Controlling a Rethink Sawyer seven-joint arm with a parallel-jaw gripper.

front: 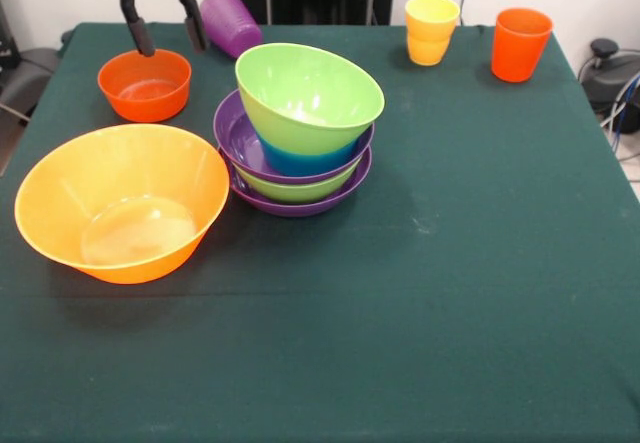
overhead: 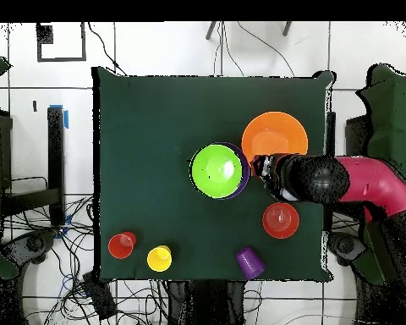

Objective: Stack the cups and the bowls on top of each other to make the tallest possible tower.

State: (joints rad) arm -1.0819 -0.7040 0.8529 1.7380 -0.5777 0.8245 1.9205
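My tool (front: pixel 163 31) hangs empty with its two dark fingers spread wide, high above the desk, on the near side of the small glossy red-orange bowl (front: pixel 145 84) at the desk's (front: pixel 450 293) far left. The tower (front: pixel 298 128) stands mid-desk, its axis upright: purple, green, purple and blue bowls nested mouth-up, with the top green bowl (front: pixel 308 96) tilted. Beside it sits the very large yellow-orange bowl (front: pixel 122 201); the ribbed purple cup (front: pixel 230 22) lies on its side behind.

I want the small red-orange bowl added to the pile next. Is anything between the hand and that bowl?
Nothing visible. The hand hangs open well above the desk, on the near side of the small red-orange plastic bowl. The ribbed purple plastic cup lies on its side beyond the hand, not under it. The multicoloured bowl tower stands apart.
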